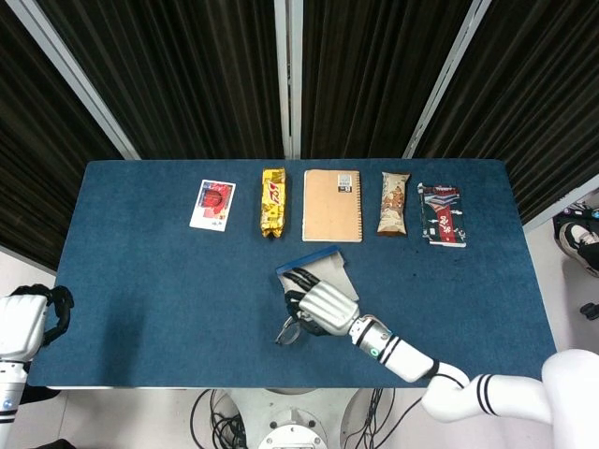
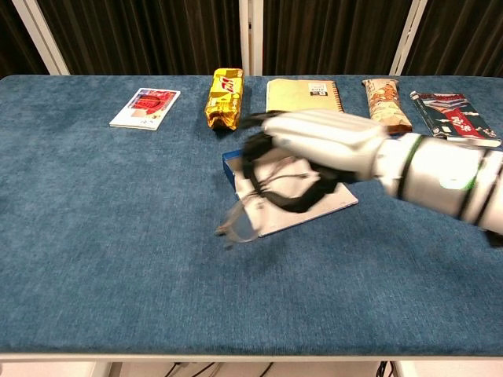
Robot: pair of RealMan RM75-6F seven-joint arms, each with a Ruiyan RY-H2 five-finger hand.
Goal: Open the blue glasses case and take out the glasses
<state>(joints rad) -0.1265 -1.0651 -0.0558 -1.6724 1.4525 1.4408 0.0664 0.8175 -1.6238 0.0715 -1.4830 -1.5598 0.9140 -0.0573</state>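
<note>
— Both steps look nearly done, I'd say: the right hand (image 2: pixel 314 169) grips the glasses (image 2: pixel 250 216), fingers curled round the frame, lifted off the blue glasses case (image 2: pixel 292 203).

— And the case itself?

— Open, lying flat right under and behind that hand, pale lining up, blue lid edge on the far side.

— What's left?

— Carrying the glasses clear and setting them down, judging from this.

— Which way do they point?

— Blurred in the chest view. One lens hangs below the fingers, toward the robot's left and the near table edge; the long axis seems to run diagonally.

— The left hand (image 1: pixel 28 318)?

— Well apart, off the table's corner, fingers curled, holding nothing.
</note>
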